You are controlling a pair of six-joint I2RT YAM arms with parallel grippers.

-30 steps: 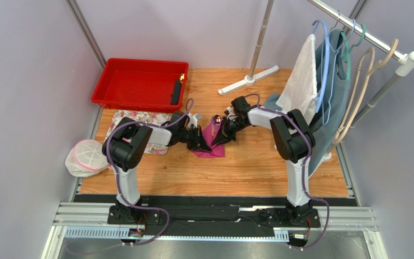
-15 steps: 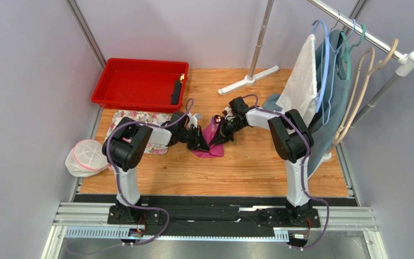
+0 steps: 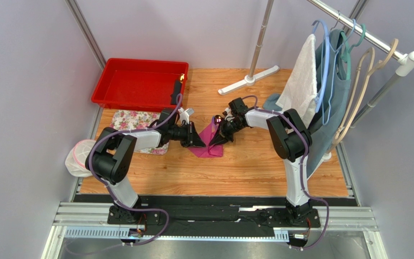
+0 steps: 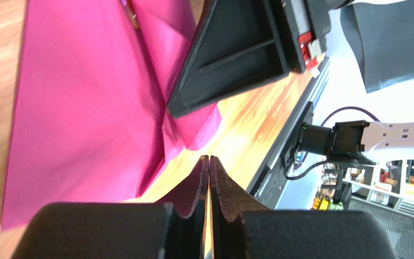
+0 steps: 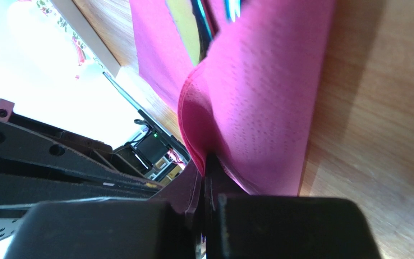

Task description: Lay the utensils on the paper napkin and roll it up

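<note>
paper napkin [image 3: 208, 147] lay at frame centre between the 2 grippers | right gripper [image 5: 206, 162] jaws were pinched on its raised fold | left gripper [image 4: 208, 164] jaws stood nearly together, holding nothing | utensils [image 5: 202, 21] were mostly hidden by the fold, cut off at top edge, count unclear

a lab robot cell, not a home: left arm [image 3: 112, 159] and right arm [image 3: 290, 137] bolted to an aluminium rail [image 3: 349, 218] at a wooden counter [image 3: 247, 172], plain grey panels [image 3: 25, 81] around, cluttered shelves [image 4: 392, 186] beyond.
</note>
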